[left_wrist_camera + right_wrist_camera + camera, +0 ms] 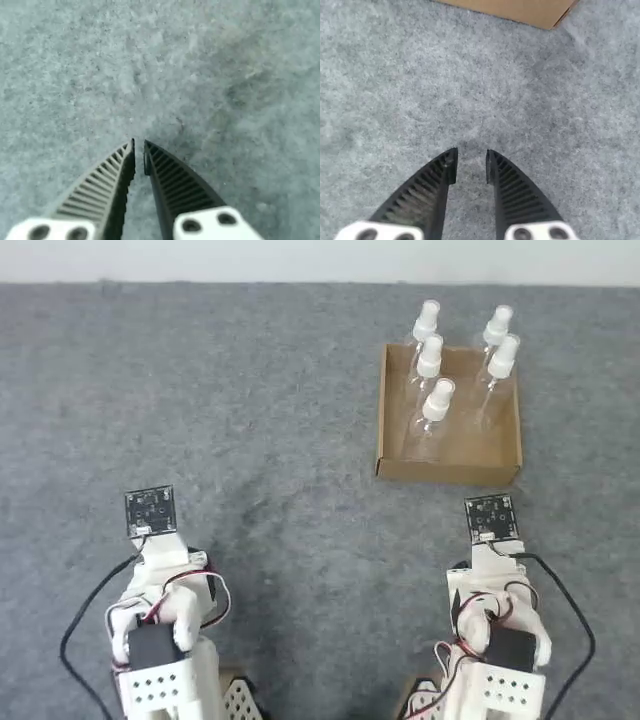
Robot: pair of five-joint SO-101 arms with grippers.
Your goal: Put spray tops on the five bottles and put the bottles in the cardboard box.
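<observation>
Closest in, the left gripper [139, 150] hangs over bare grey felt [210, 75], its two ribbed fingers pinched nearly tip to tip with nothing between them. The right gripper [471, 160] is held just off the same felt, jaws slightly apart and empty. Its wrist view catches something the left one lacks: a brown corner of the cardboard box [520, 10] out ahead of the fingertips.

The high view gives the layout. The left arm [165, 625] and right arm [495, 635] sit folded at the near edge of the table, well apart from each other. The box [447, 472] lies just beyond the right arm, open side up.

All five bottles are in the box, clear-bodied and standing with their long axes upright. Every one has a white spray top on and pointing up: the near bottle [430, 425], a middle pair [428, 360] [500, 360], and a far pair [425, 320] [496, 328] at the back wall.

The felt covers the table to its far edge, where a pale strip of wall [300, 260] runs across.
</observation>
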